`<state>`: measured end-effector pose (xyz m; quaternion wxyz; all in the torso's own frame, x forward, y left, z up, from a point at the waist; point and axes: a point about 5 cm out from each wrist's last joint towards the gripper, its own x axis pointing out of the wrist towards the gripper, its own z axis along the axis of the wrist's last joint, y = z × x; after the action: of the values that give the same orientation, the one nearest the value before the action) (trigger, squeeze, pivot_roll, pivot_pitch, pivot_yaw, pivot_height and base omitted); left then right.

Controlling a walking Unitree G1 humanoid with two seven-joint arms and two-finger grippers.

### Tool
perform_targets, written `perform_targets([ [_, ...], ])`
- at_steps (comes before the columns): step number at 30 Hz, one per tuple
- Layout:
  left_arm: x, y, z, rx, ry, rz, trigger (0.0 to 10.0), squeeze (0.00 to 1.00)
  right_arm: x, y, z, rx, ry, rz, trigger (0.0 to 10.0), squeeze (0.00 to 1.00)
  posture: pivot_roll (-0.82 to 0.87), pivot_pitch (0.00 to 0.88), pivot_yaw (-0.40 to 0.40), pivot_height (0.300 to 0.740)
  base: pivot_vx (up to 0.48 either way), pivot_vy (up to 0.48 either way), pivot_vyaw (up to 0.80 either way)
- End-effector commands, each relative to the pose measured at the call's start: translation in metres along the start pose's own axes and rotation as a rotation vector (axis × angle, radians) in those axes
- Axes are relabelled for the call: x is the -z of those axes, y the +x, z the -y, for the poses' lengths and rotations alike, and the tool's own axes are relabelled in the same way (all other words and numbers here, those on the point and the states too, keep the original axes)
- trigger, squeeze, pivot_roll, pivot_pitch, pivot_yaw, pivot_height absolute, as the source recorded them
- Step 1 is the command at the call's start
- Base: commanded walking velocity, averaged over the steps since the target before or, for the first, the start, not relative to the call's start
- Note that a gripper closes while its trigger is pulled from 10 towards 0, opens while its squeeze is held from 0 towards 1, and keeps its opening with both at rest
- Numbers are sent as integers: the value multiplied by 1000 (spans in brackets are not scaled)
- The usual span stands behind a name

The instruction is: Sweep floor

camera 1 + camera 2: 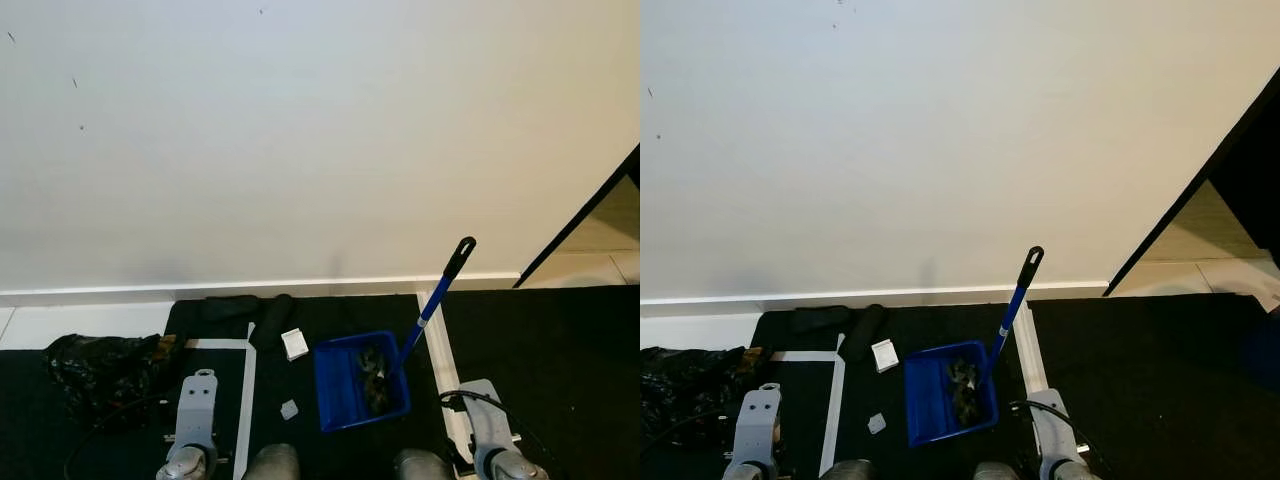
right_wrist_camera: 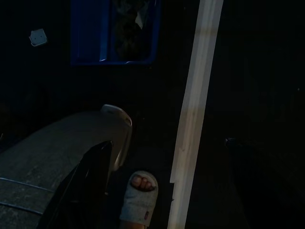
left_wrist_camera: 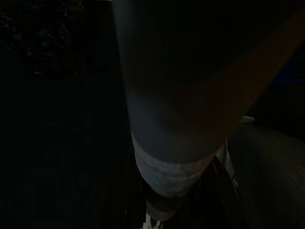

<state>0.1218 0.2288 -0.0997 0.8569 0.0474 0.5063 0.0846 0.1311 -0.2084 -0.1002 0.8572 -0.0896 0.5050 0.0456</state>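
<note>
A blue dustpan (image 1: 340,392) sits on the black floor mat straight ahead, with dark debris (image 1: 373,376) lying in it. Its blue handle with a black grip (image 1: 458,255) leans up and to the right toward the white wall. Two white paper scraps lie on the mat left of the pan: a larger one (image 1: 294,343) and a small one (image 1: 289,408). My left arm (image 1: 196,405) and right arm (image 1: 490,415) hang idle at the lower edge, either side of the pan. In the dark right wrist view the dustpan (image 2: 88,33) and one scrap (image 2: 37,36) can be made out.
A crumpled black bag (image 1: 100,365) lies at the left, and dark objects (image 1: 245,312) rest against the baseboard. White tape lines (image 1: 246,385) cross the mat. A dark opening (image 1: 600,215) is at the right. A person's foot in a slipper (image 2: 138,198) stands close to my right side.
</note>
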Motion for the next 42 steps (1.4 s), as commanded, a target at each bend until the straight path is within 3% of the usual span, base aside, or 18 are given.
perform_targets([
  [1,11,-2,3,3,-6,-51,10000,0,3,-1,5,9,2,0,10000,0,70,0,-30,740,0,0,0],
  [15,12,-2,2,0,-10,-53,10000,0,9,-4,12,8,-4,2,10000,0,72,0,-32,740,0,0,0],
  [23,12,-2,2,1,-7,-53,10000,0,6,-1,-10,-9,-6,-2,10000,0,71,0,-30,740,0,0,0],
  [30,12,-2,1,1,-6,-53,10000,0,2,0,-11,-18,-10,33,10000,0,72,0,-31,740,0,0,0],
  [42,12,-2,2,2,-12,-53,10000,0,19,-8,12,2,-6,4,10000,0,70,0,-34,740,0,0,0],
])
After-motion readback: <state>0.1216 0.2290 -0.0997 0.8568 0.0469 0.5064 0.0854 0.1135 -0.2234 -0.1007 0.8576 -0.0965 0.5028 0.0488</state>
